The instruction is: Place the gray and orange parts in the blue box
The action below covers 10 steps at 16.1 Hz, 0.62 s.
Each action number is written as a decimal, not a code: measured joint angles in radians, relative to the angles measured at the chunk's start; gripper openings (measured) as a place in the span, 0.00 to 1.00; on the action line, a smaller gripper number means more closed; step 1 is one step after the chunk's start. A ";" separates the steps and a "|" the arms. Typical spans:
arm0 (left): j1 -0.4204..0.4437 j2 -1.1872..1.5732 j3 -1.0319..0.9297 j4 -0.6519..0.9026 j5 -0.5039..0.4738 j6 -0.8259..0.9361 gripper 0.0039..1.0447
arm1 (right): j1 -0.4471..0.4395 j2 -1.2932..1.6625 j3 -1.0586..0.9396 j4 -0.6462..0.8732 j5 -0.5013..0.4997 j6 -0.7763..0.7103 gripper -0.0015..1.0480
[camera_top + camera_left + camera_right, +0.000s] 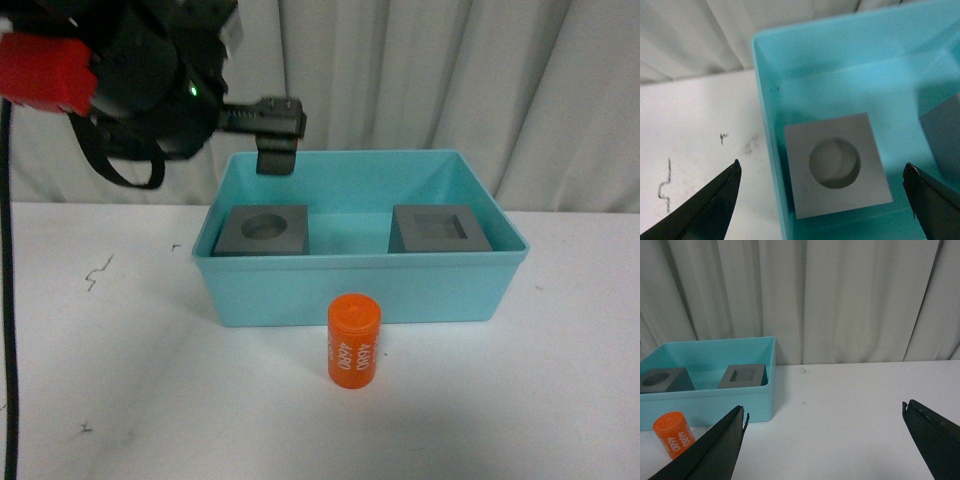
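The blue box (350, 290) stands on the white table. Inside it lie two gray cubes: one with a round recess (262, 230) at the left, one with a square recess (440, 230) at the right. The orange cylinder (354, 342) with white numerals stands upright on the table just in front of the box. My left gripper (277, 140) hangs open above the box's back left corner, over the round-recess cube (837, 165). In the left wrist view that gripper (822, 172) straddles this cube with nothing held. My right gripper (822, 415) is open over bare table, right of the box (710, 400) and the cylinder (672, 434).
A pale curtain (450, 80) hangs behind the table. Small dark marks (97, 272) dot the tabletop left of the box. The left arm's black body and red part (45, 70) fill the upper left of the front view.
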 joint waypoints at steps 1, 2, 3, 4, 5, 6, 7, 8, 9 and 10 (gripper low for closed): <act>-0.004 -0.074 -0.045 0.058 0.011 0.019 0.94 | 0.000 0.000 0.000 0.000 0.000 0.000 0.94; -0.011 -0.148 -0.088 0.101 0.042 0.024 0.94 | 0.000 0.000 0.000 0.000 0.000 0.000 0.94; -0.021 -0.216 -0.137 0.150 0.064 0.025 0.94 | 0.000 0.000 0.000 0.000 0.000 0.000 0.94; -0.027 -0.280 -0.193 0.176 0.080 0.025 0.94 | 0.000 0.000 0.000 0.000 0.000 0.000 0.94; -0.033 -0.327 -0.240 0.183 0.089 0.024 0.94 | 0.000 0.000 0.000 0.000 0.000 0.000 0.94; -0.034 -0.370 -0.286 0.189 0.121 0.013 0.94 | 0.000 0.000 0.000 0.000 0.000 0.000 0.94; -0.047 -0.401 -0.363 0.373 0.041 0.022 0.89 | 0.000 0.000 0.000 0.000 0.000 0.000 0.94; -0.038 -0.442 -0.462 0.565 -0.086 0.040 0.78 | 0.000 0.000 0.000 0.001 0.000 0.000 0.94; -0.005 -0.506 -0.595 0.720 -0.146 0.054 0.66 | 0.000 0.000 0.000 0.000 0.000 0.000 0.94; 0.032 -0.556 -0.688 0.804 -0.143 0.058 0.56 | 0.000 0.000 0.000 0.000 0.000 0.000 0.94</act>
